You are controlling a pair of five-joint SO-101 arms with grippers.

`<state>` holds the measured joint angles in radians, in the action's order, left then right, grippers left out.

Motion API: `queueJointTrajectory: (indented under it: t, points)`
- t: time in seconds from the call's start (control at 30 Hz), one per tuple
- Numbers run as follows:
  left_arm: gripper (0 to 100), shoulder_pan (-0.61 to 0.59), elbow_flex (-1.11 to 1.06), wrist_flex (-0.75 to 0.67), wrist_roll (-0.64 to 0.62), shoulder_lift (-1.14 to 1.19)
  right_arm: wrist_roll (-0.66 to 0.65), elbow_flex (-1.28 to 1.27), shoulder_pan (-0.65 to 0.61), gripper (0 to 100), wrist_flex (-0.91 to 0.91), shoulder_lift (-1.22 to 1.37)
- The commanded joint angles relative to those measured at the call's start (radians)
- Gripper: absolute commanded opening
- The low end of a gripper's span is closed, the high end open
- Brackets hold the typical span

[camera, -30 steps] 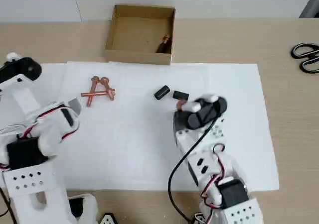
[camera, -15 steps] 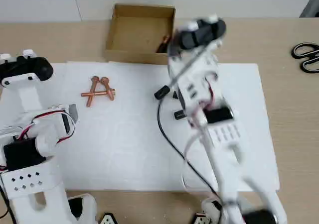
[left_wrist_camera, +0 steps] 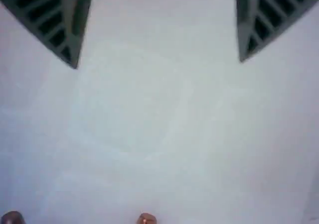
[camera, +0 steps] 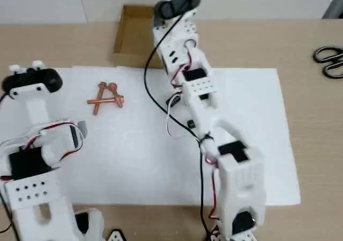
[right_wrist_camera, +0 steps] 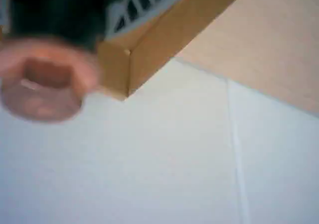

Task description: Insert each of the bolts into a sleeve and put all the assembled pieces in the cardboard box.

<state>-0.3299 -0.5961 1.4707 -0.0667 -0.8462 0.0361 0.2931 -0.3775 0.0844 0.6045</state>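
Right arm has swung off the sheet's middle and now stretches far across it, right hand (camera: 170, 16) up over the right part of the box (camera: 131, 35); left arm has barely shifted at the near left corner. Right wrist view: hand clamped on a black sleeve (right_wrist_camera: 55, 15), copper bolt head (right_wrist_camera: 42, 89) showing at its end, blurred; one grey finger (right_wrist_camera: 139, 0) visible beside it. Held piece hangs close to a corner of the box (right_wrist_camera: 149, 40), with white sheet (right_wrist_camera: 164, 174) and bare tabletop (right_wrist_camera: 279, 40) beyond. Left hand (left_wrist_camera: 159, 57) hovers over the sheet, fingers wide apart, gripping nothing; two bolt heads (left_wrist_camera: 146, 219) peek in at the frame edge. High view: three loose bolts (camera: 105, 96) lie crossed in a small heap on the left part of the sheet (camera: 107, 160), just ahead of the left arm. Second sleeve (camera: 172, 98) lies on the sheet, touching or just beside the right arm, partly hidden. Scissors (camera: 328, 60) on the tabletop (camera: 300, 37) at far right, well apart from everything
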Motion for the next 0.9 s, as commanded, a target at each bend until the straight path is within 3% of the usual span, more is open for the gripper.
queueJointTrajectory:
  t: [0.0,0.5,0.73,0.87]
  points:
    - [20,0.000,-0.010,0.005,0.005,-0.006,0.005,0.190,-0.004,0.4,0.033,0.107]
    - [20,0.000,-0.018,0.005,0.005,-0.006,0.000,0.293,-0.001,1.0,0.028,0.343]
    - [20,0.002,-0.018,0.006,0.006,-0.006,0.000,0.293,-0.001,13.9,0.027,0.366]
    - [20,0.002,-0.018,0.006,0.006,-0.006,0.000,0.295,0.001,14.6,0.030,0.360]
